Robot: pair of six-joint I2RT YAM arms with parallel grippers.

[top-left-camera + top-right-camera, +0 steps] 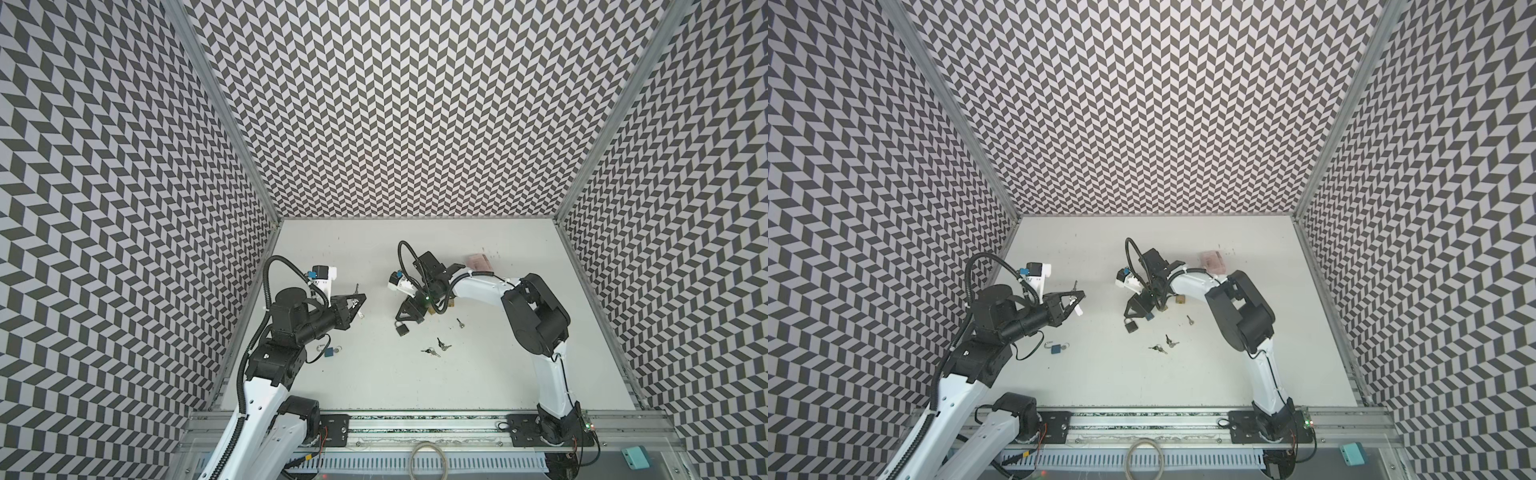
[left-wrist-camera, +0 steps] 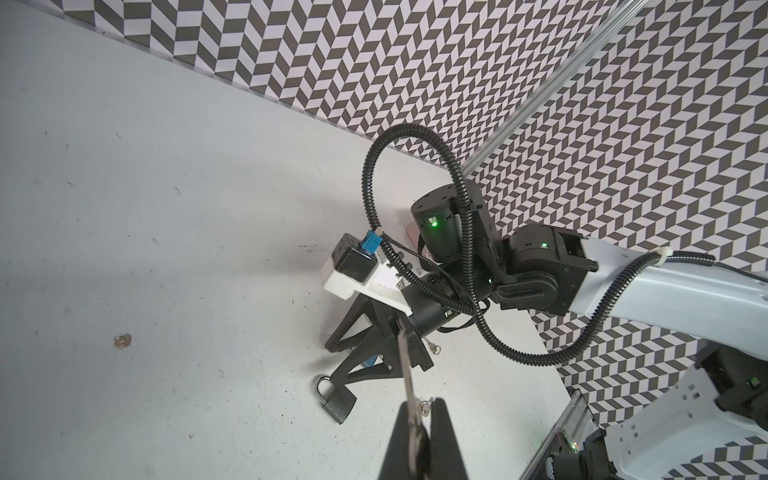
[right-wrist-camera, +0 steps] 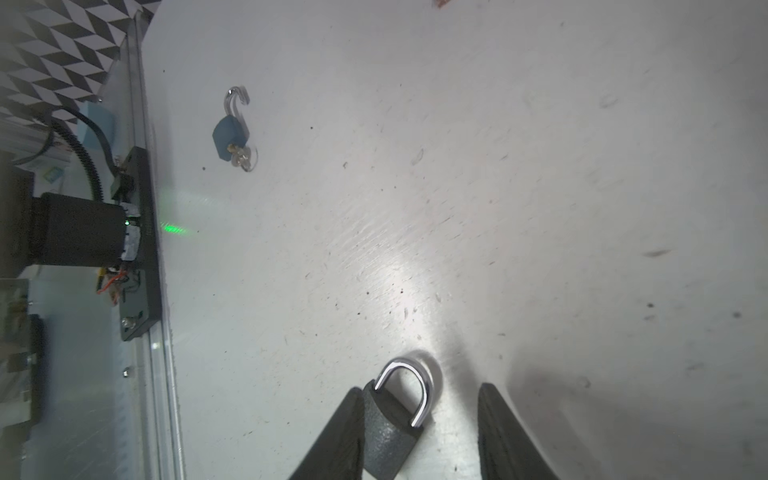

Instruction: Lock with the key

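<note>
— What colours are nearest you?
— My fingers (image 3: 336,436) are black. The dark padlock (image 3: 388,436) is charcoal and speckled, its shackle (image 3: 424,399) silver.
— And the other lock?
— The second padlock (image 3: 230,135) is blue, and the key (image 2: 409,386) is silver.
— Around you?
— My arms (image 1: 548,386) are white and black, the table (image 1: 374,374) pale grey, the walls (image 1: 415,104) a black-and-white chevron pattern.

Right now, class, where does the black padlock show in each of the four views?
Both top views: black padlock lies on the table, near its middle.
Left wrist view: at the tips of the right arm's fingers.
Right wrist view: between those spread fingers, close to one.
Shared landmark: those fingers, beside it in every view.
</note>
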